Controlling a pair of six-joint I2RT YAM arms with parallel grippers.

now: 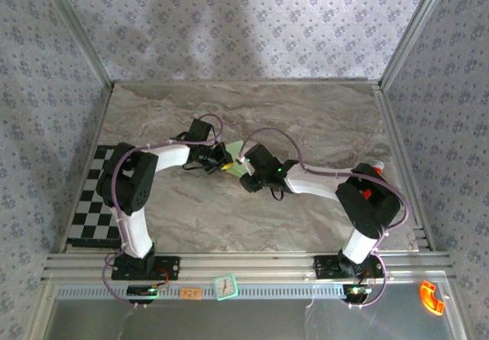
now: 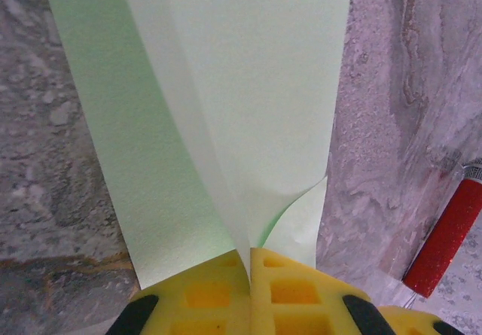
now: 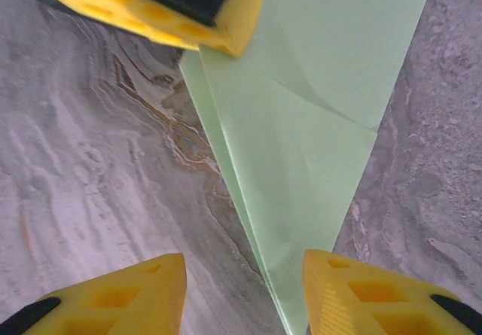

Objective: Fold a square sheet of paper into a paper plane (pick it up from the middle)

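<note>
The right gripper (image 3: 245, 267) has its jaws spread, and they pinch nothing. The narrow pointed end of the pale green paper (image 3: 301, 124) lies just beside one finger (image 3: 361, 290). Farther on, the left gripper (image 3: 226, 34) has its jaws pressed together on the other end of the folded paper. The paper is near the middle of the table (image 1: 321, 118).

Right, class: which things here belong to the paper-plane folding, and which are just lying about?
Job: pale green paper, left gripper pinching it, right gripper open at its tip.
Lying about: checkerboard mat, small clock, orange piece, red-handled tool.
</note>
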